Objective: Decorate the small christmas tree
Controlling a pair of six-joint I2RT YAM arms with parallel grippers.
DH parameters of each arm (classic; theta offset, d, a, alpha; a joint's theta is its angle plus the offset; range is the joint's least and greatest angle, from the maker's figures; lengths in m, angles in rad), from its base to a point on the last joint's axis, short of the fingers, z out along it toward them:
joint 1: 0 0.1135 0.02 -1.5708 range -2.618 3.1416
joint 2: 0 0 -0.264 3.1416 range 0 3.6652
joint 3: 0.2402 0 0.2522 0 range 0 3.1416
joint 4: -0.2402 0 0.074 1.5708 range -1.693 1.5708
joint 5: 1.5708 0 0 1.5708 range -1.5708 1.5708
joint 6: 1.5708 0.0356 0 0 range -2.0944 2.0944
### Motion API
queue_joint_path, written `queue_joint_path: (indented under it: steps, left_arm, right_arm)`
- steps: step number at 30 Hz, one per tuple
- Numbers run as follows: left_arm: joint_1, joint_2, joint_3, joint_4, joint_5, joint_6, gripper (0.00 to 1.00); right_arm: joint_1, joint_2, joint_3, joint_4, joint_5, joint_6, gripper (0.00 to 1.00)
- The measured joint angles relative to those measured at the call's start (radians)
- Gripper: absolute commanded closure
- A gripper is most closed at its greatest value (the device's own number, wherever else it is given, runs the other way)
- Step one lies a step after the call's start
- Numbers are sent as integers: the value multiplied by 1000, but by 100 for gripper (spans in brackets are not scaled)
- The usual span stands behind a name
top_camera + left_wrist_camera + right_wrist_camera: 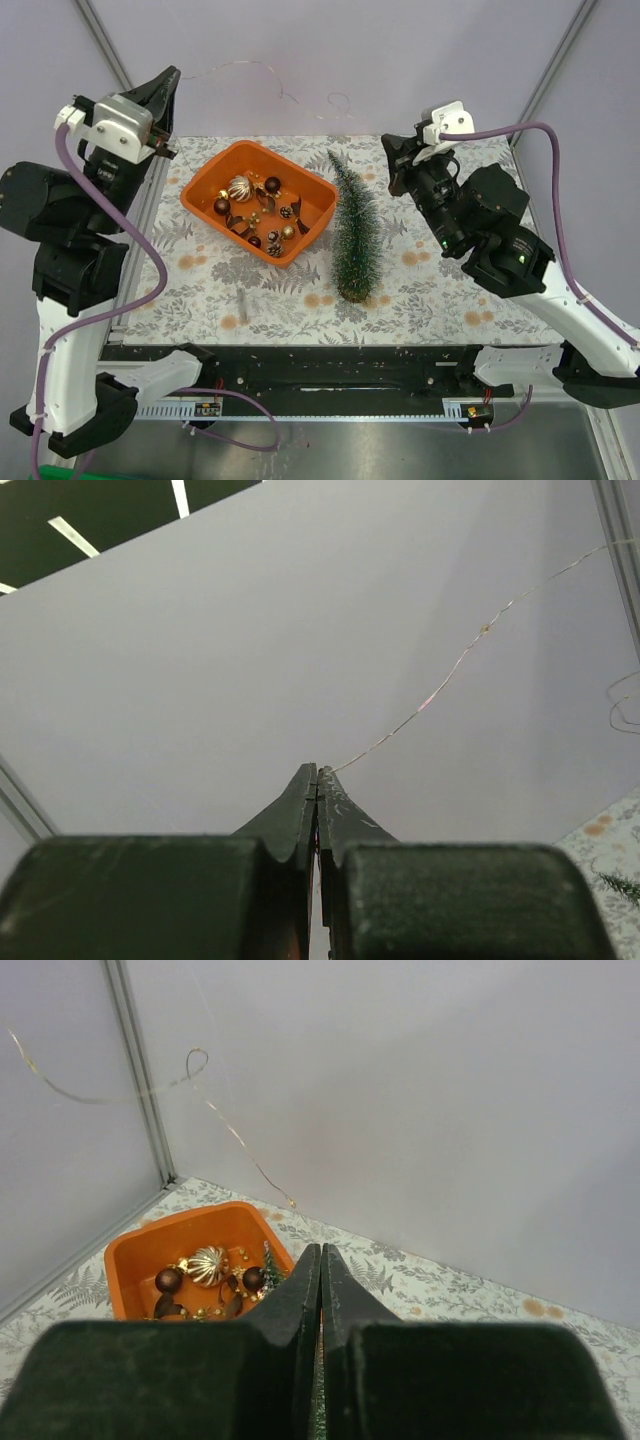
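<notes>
The small christmas tree lies flat on the patterned table, tip toward the back, just right of the orange tray. My left gripper is raised above the table's back left corner, shut on the end of a thin light wire. That wire runs through the air to the right and loops once on its way to my right gripper. My right gripper hovers right of the tree's top, shut on the wire's other end. In the right wrist view the wire hangs over the tray, and the tree's tip shows beside my fingers.
The tray holds several ornaments: a gold ribbed ball, dark red balls and pine cones. A small grey stick lies near the table's front edge. Grey walls with metal corner posts close in the back.
</notes>
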Motion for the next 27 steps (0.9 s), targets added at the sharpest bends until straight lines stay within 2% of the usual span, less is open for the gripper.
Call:
queue_joint_path:
  steps: [5,14,21,27]
  left_arm:
    - [0,-8,5,3,5,-5,95]
    - [-9,-11,-116,-34,23,-31,95]
    - [-28,79,-148,-55,11,-56,96]
    - [-85,174,-148,-74,-13,-74,97]
  right_arm:
    - [-32,2,2,1,7,0,100]
    - [-134,47,60,-7,-6,11,100]
    - [-215,95,136,-14,-41,17,100]
    - [-332,118,173,-32,-79,15,100]
